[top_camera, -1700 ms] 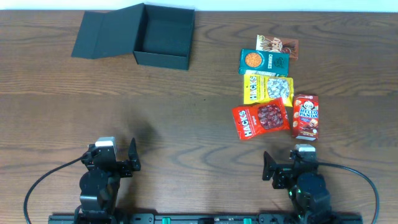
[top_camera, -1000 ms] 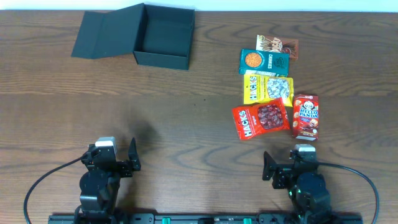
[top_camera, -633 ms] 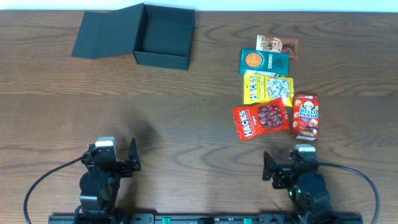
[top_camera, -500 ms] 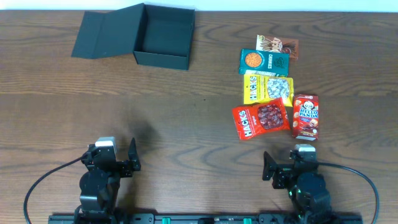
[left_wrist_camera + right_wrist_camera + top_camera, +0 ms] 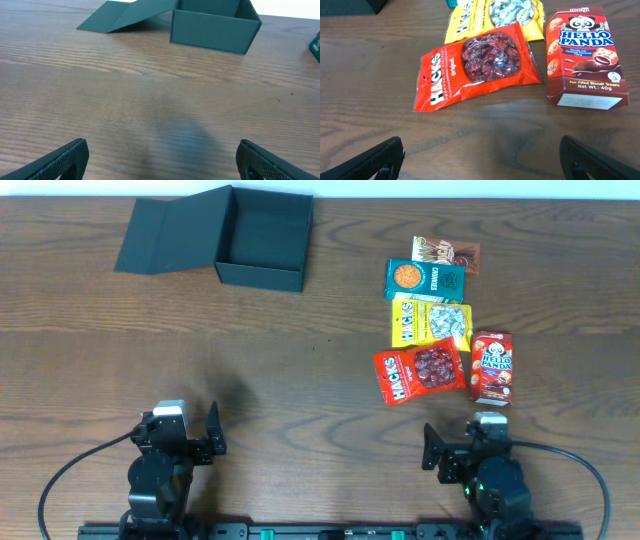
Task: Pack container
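The box [image 5: 258, 276] sits open at eleven o'clock, nothing packed. Left gripper [image 5: 162, 162] sits at eight and right gripper [image 5: 485, 160] at four, jaws spread, holding nothing. The red bag [image 5: 420, 370] overlaps the yellow bag [image 5: 430, 322], so a grab could drag both or slip.

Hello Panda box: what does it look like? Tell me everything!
The Hello Panda box is a red cardboard carton, closed, lying flat and face up on the wooden table. Its front shows a cartoon panda, filled biscuits and "Net Wt.: 40g". The red Hacks bag lies close beside it. Nothing rests on top of it.
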You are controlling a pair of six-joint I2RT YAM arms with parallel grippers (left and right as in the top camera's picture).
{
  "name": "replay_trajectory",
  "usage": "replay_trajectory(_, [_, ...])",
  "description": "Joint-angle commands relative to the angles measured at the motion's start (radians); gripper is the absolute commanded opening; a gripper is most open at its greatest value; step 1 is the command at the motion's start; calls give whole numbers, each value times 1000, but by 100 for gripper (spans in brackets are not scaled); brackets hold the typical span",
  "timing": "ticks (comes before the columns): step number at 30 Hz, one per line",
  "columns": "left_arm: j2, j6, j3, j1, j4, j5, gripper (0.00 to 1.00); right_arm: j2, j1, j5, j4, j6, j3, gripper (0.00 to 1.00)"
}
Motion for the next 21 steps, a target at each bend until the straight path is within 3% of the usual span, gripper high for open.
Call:
replay_trajectory(1, [-7,-13,-19,3,2,16,95,-11,-7,-3,0,-4,-14,99])
replay_trajectory(7, [-7,-165,-19,3,3,210,95,-11,-7,-3,0,-4,-13,99])
replay_trajectory(16, [-7,-275,-19,3,54,428,95,-11,-7,-4,0,-4,-13,99])
replay_trajectory(21, [-7,-275,-19,3,50,547,95,-11,-7,-4,0,-4,-14,99])
